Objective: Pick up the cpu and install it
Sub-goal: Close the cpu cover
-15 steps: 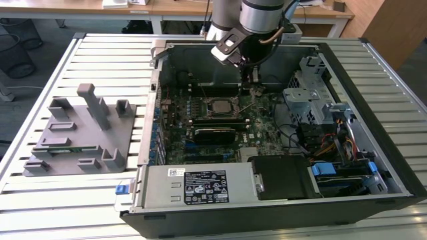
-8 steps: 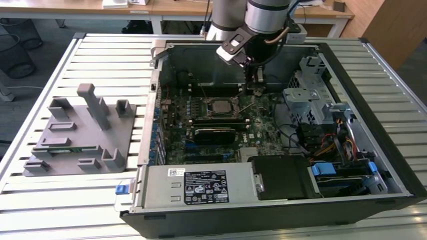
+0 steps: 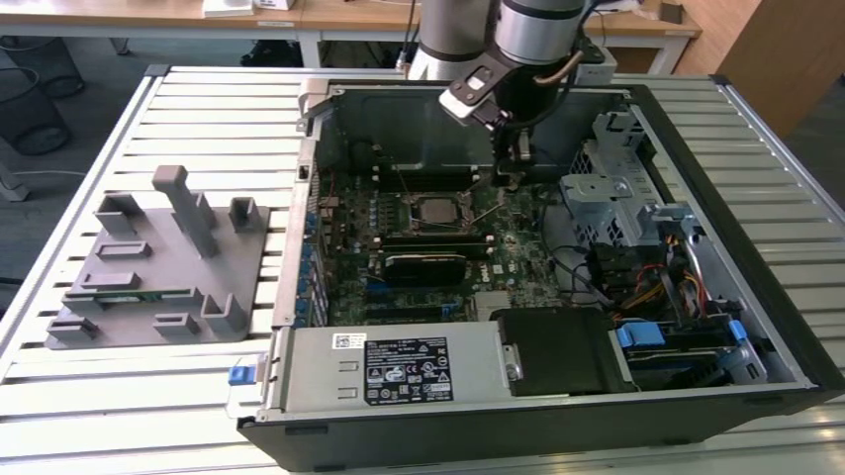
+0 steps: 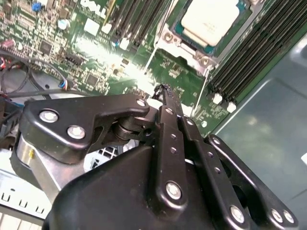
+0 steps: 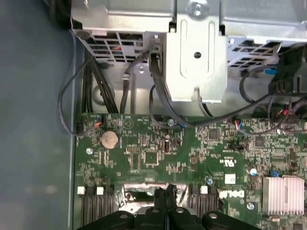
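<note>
Judging from the cpu [image 4: 211, 19], we take the pick-up as done. In the second wrist view its pale metal top lies flat inside the socket frame [image 4: 168, 38] on the motherboard [image 4: 91, 62], square to that frame. The memory slots [image 4: 244, 57] run alongside it. We therefore read the step in hand as the end of the install: securing the chip rather than carrying it.

A thin wire lever [image 4: 201, 93] stands out from the socket toward the gripper [image 4: 163, 92]. We cannot tell whether it is latched.

Any further move, in our judgement, calls for small, slow motion. The tips sit close above the board and beside that wire, so a sideways slip could scrape components or jar the frame over the chip.

The gripper's fingers are pressed together with nothing between them. In the exterior view the arm hangs over the far wall of the open computer case [image 3: 396, 124] with its wrist canted. The gripper points down at the board just beside the socket, on the exterior view's right, near the cpu but not over it. We cannot tell whether the tips touch the board or the lever.

A grey fixture tray [image 3: 145, 277] sits well apart on the slatted table [image 3: 119, 396], at the exterior view's left.
</note>
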Tool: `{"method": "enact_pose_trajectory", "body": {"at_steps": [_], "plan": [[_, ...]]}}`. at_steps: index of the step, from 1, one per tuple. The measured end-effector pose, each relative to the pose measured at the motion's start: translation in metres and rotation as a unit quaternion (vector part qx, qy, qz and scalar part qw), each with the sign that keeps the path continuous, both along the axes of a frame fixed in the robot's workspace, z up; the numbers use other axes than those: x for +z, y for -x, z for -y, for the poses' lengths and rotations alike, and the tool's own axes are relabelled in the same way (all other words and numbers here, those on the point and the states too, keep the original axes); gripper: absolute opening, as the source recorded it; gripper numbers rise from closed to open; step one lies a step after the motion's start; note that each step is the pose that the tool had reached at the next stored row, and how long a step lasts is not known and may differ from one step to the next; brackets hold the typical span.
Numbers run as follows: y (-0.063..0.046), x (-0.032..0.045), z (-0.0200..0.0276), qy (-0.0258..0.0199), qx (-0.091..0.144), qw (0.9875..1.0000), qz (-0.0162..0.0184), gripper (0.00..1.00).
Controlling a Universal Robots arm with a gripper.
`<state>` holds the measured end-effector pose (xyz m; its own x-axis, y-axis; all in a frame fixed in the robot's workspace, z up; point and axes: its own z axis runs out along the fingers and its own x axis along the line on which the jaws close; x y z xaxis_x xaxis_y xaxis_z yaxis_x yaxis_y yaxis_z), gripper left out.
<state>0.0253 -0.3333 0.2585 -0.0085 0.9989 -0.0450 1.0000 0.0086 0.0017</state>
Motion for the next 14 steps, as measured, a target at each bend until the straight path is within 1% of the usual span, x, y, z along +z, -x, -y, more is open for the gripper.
{"method": "enact_pose_trajectory", "body": {"at_steps": [4, 5, 10, 13, 14], "plan": [[-0.005, -0.0003, -0.0049, 0.0000, 0.000, 1.0000, -0.0002, 0.11], [-0.007, -0.0005, -0.0071, 0.0000, 0.000, 1.0000, -0.0005, 0.11], [-0.017, -0.0014, -0.0073, -0.0001, 0.000, 1.0000, -0.0028, 0.11], [-0.020, -0.0023, -0.0072, 0.0000, 0.000, 1.0000, -0.0030, 0.11], [-0.021, -0.0027, -0.0072, -0.0006, 0.000, 1.0000, -0.0030, 0.11]]}}
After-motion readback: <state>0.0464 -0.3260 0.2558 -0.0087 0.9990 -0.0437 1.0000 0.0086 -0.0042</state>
